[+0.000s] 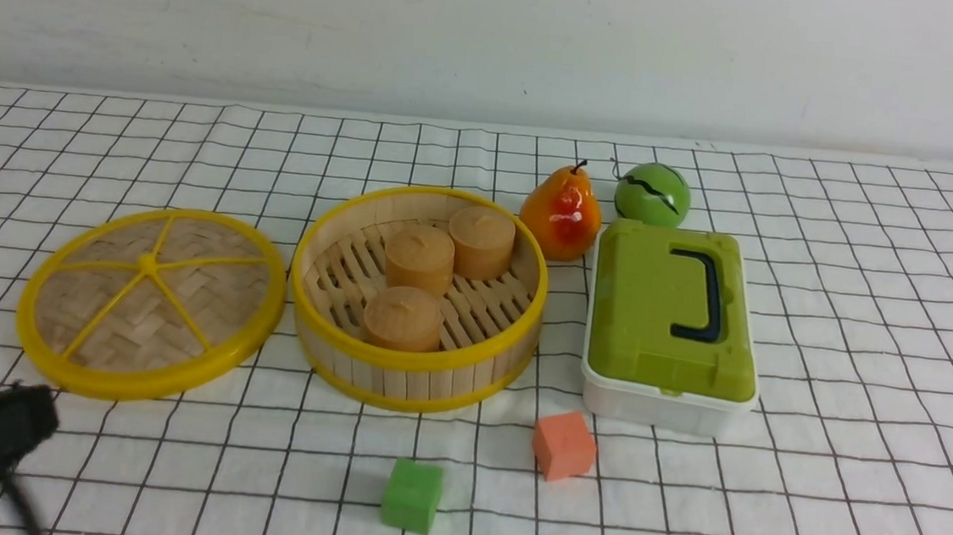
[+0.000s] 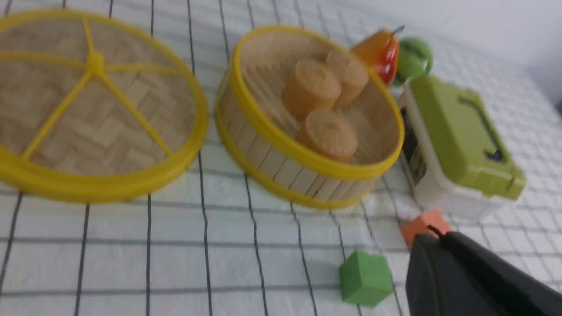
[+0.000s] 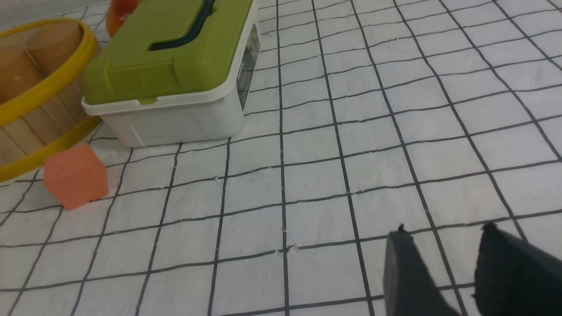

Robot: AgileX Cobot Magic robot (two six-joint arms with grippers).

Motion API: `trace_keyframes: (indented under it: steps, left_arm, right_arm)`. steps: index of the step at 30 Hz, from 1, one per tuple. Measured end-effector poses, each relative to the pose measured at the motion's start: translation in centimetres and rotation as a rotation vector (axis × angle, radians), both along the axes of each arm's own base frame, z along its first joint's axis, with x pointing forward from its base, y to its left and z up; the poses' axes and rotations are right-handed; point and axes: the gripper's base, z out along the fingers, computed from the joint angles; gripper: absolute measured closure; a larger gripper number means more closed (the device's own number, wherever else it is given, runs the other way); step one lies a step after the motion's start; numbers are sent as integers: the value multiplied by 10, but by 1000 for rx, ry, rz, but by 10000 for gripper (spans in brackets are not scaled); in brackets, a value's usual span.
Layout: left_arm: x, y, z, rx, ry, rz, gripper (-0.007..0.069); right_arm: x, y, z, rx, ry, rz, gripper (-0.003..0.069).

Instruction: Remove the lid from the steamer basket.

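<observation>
The lid [image 1: 151, 301] [image 2: 88, 105], a woven bamboo disc with a yellow rim and spokes, lies flat on the cloth to the left of the steamer basket [image 1: 417, 297] [image 2: 307, 114]. The basket stands uncovered, with three tan cylinders inside. A slice of its wall shows in the right wrist view [image 3: 30, 118]. My left gripper [image 2: 432, 237] is shut with nothing in it, raised at the front left [image 1: 0, 426], apart from the lid. In the right wrist view my right gripper [image 3: 443, 232] hangs open over bare cloth, far from the basket.
A white box with a green lid [image 1: 669, 325] stands right of the basket. Behind are a pear [image 1: 561, 213] and a green ball [image 1: 652, 194]. An orange cube [image 1: 564, 444] and a green cube [image 1: 413, 494] lie in front of the basket.
</observation>
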Motion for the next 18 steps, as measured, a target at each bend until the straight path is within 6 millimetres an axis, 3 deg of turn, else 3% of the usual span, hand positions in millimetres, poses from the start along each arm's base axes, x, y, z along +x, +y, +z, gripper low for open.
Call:
trace_keyframes:
  steps: [3, 4, 5, 6, 8, 14, 18]
  left_arm:
    - [-18, 6, -9, -30, -136, 37, 637]
    - [-24, 11, -26, -19, -199, 73, 637]
    - [-25, 12, -27, -16, -213, 77, 637]
    - [-27, 15, -47, 66, -245, 97, 637]
    - [-30, 17, -63, 160, -263, 107, 637]
    - [-29, 23, -92, 165, -206, 189, 637]
    - [-30, 26, -107, 169, -58, 233, 637]
  right_arm:
    - [0, 0, 0, 0, 0, 0, 419]
    - [0, 0, 0, 0, 0, 0, 419]
    - [0, 0, 0, 0, 0, 0, 419]
    - [0, 0, 0, 0, 0, 0, 419]
    - [0, 0, 0, 0, 0, 0, 419]
    - [0, 0, 0, 0, 0, 0, 419]
    - [0, 0, 0, 0, 0, 0, 419]
